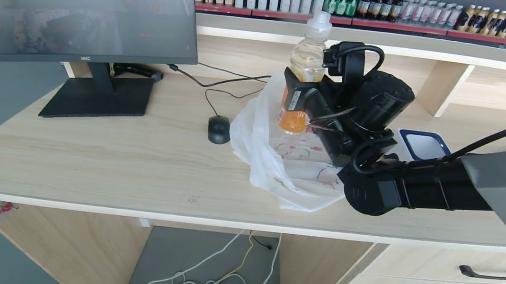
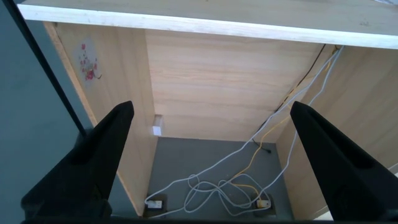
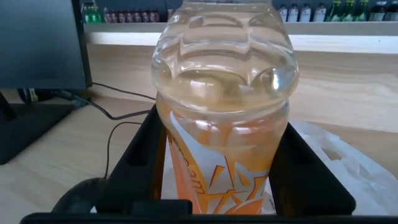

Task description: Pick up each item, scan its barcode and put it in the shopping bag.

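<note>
An orange-labelled drink bottle (image 1: 302, 78) with a white cap stands upright in my right gripper (image 1: 297, 100), which is shut on its label. It hangs above the mouth of the white plastic shopping bag (image 1: 275, 156) lying on the counter. From the right wrist, the bottle (image 3: 224, 124) stands large between the two black fingers (image 3: 134, 165). My left gripper (image 2: 211, 162) is open in front of the counter, facing the space under the desk with nothing between its fingers.
A monitor (image 1: 78, 3) on its black stand sits at the left of the counter (image 1: 89, 161). A black mouse (image 1: 218, 129) lies just left of the bag. A blue-rimmed scanner pad (image 1: 422, 144) is behind my right arm. Cables (image 2: 230, 186) lie on the floor under the desk.
</note>
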{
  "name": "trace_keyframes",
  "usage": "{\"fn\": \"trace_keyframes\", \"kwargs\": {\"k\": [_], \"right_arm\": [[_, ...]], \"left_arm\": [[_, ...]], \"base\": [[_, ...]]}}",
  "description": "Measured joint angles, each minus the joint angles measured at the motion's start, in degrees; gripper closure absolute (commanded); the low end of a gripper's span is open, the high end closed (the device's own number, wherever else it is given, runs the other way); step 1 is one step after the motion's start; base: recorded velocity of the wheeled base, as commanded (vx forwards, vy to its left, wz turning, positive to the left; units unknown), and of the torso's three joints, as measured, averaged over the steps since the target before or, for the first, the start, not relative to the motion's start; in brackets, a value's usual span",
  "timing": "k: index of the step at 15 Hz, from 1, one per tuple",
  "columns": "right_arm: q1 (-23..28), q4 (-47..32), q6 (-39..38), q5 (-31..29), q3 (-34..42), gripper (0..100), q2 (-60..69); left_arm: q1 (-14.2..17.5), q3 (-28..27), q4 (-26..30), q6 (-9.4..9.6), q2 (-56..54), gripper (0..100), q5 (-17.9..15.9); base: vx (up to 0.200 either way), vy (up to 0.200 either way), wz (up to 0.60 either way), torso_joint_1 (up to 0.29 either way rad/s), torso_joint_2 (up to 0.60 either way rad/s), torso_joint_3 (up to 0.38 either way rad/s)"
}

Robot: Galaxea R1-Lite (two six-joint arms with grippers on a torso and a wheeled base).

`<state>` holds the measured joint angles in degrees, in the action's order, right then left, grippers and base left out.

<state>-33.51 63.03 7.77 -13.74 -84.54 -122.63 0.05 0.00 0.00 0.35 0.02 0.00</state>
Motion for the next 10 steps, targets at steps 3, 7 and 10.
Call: {"fn": "trace_keyframes", "kwargs": {"k": [3, 7, 10], "right_arm": [[0.2, -2.18, -0.51, -0.02, -2.86, 100, -1.66], [0.09, -2.43, -0.63, 0.02, -5.47, 100, -3.73], [0.02, -2.43, -0.66, 0.06, -5.6, 100, -4.77]], "left_arm": [[0.0, 0.0, 0.0, 0.0, 0.0, 0, 0.0], [0.02, 0.0, 0.0, 0.0, 0.0, 0, 0.0], [0.0, 0.0, 0.0, -0.02, 0.0, 0, 0.0]], "base": [[0.0, 0.0, 0.0, 0.0, 0.0, 0.0], [0.0, 0.0, 0.0, 0.0, 0.0, 0.0], [0.0, 0.0, 0.0, 0.0, 0.0, 0.0]]}}
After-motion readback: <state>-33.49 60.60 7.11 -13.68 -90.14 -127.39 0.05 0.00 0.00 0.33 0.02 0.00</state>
